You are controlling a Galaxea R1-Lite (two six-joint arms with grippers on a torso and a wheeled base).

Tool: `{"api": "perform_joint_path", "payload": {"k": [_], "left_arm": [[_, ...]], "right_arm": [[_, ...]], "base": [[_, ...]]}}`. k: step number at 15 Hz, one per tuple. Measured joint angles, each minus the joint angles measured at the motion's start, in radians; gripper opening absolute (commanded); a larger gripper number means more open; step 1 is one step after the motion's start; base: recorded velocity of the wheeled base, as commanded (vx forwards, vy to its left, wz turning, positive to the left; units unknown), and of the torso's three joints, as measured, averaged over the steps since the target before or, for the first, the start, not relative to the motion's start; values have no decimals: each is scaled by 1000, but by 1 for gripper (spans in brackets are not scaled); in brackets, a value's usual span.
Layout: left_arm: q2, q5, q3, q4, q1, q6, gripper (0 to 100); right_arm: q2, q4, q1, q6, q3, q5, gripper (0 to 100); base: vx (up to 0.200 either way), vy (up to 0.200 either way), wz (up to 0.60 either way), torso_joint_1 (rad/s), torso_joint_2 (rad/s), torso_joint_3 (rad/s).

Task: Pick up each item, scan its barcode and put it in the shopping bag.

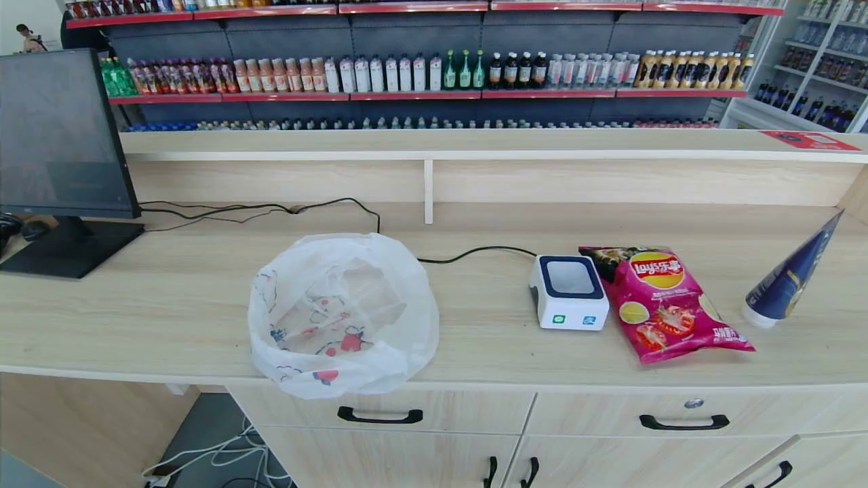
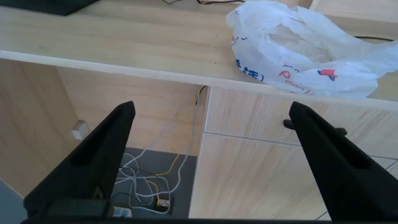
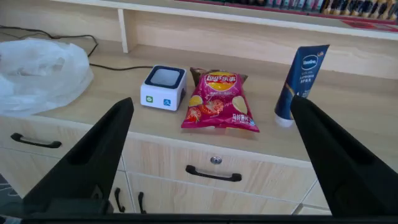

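Observation:
A white plastic shopping bag (image 1: 342,312) with red and blue print sits open on the wooden counter near its front edge. To its right stands a white barcode scanner (image 1: 568,291) with a dark window on top. A red chips bag (image 1: 661,301) lies flat beside the scanner. A blue tube (image 1: 790,274) stands on its white cap at the far right. My left gripper (image 2: 208,162) is open, held higher than the counter top in front of the shopping bag (image 2: 311,46). My right gripper (image 3: 211,165) is open, in front of the drawers, facing the scanner (image 3: 163,87), chips bag (image 3: 217,102) and tube (image 3: 300,81).
A dark monitor (image 1: 57,156) on a stand occupies the counter's left end, with black cables (image 1: 271,209) running behind the bag. A raised shelf ledge (image 1: 475,146) backs the counter. Drawers with black handles (image 1: 380,415) sit below. Store shelves of bottles fill the background.

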Motion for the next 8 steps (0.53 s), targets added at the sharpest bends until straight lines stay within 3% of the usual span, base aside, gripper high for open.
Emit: {"api": "perform_joint_path", "payload": {"k": [4, 8], "left_arm": [[0, 0, 0, 0, 0, 0, 100], [0, 0, 0, 0, 0, 0, 100]], "right_arm": [[359, 2, 5, 22, -223, 21, 100], [778, -182, 10, 66, -316, 65, 100]], "base": [[0, 0, 0, 0, 0, 0], [0, 0, 0, 0, 0, 0]]}}
